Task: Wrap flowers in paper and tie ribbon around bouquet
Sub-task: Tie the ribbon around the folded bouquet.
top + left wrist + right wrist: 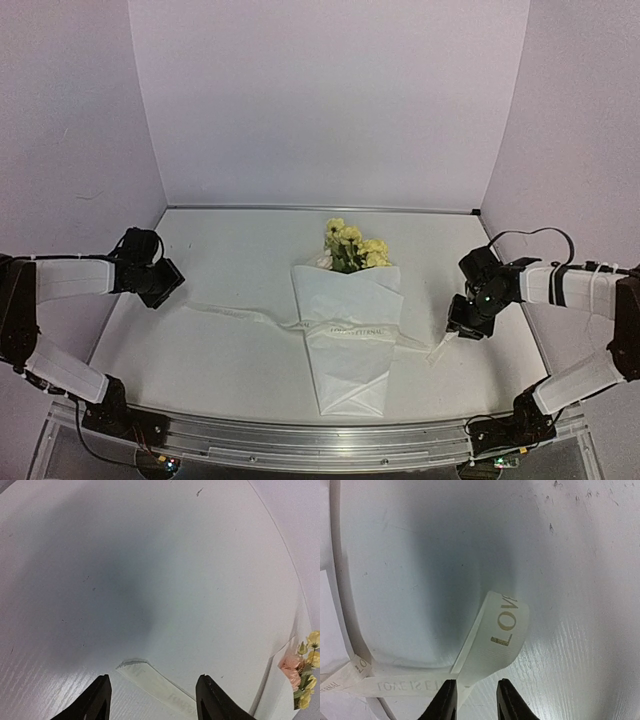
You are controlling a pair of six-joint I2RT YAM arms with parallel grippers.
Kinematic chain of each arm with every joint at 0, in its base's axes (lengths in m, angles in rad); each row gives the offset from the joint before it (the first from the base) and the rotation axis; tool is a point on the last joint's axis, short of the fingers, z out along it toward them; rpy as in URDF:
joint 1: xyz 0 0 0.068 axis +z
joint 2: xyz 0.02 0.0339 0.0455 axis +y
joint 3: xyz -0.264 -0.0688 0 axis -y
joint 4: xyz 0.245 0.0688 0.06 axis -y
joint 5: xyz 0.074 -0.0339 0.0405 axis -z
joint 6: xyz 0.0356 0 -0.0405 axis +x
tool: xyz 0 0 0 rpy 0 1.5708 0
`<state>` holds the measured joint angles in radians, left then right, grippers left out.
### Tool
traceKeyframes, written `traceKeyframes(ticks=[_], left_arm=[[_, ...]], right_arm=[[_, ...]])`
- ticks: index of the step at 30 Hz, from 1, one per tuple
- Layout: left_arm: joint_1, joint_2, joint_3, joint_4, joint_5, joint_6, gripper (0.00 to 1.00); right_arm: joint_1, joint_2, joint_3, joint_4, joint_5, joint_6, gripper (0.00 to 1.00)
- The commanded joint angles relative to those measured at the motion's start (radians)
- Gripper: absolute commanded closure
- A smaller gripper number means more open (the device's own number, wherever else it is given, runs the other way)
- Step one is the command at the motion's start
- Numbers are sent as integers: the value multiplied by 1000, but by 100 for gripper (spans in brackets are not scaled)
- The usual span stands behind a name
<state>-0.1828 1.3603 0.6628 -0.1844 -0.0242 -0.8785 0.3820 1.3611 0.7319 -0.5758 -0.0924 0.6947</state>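
The bouquet lies in the middle of the table, its yellow flowers (pixel 352 248) poking out of the far end of a white paper (pixel 350 335) cone. The cream ribbon (pixel 250 315) runs across the cone's middle, with both tails out on the table. My left gripper (pixel 168 287) hovers open over the left tail's end (pixel 150 680), which lies flat between the fingers, untouched. My right gripper (pixel 455 330) is open too. The right tail (pixel 500 630), printed in gold, curls up between its jaws and leans on the left finger (pixel 447 700), with a gap to the other finger.
Pale walls close in the white table (pixel 240 250) at the back and both sides. A metal rail (pixel 300 440) with the arm bases runs along the near edge. A black cable (pixel 530 235) loops above the right wrist.
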Motion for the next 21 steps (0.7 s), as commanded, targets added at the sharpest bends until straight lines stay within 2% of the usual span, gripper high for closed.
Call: traceKeyframes(ticks=[1,6,12,17,21], left_arm=[[-48,-93,3,16,54,-73,35],[-229,-96,-44,129,67,-287,33],[-422,-25,-129,392,36,-575,32],[-539,81,-118,511,23,-684,31],[-583,115,-118,540,-9,-704,31]], right_arm=[[7,-75,23,-49,-11,85,60],[106,-130,-9,-44,37,209,51],[273,-103,-73,122,120,431,48],[359,-33,-112,318,177,582,47],[400,-22,-147,386,252,660,46]])
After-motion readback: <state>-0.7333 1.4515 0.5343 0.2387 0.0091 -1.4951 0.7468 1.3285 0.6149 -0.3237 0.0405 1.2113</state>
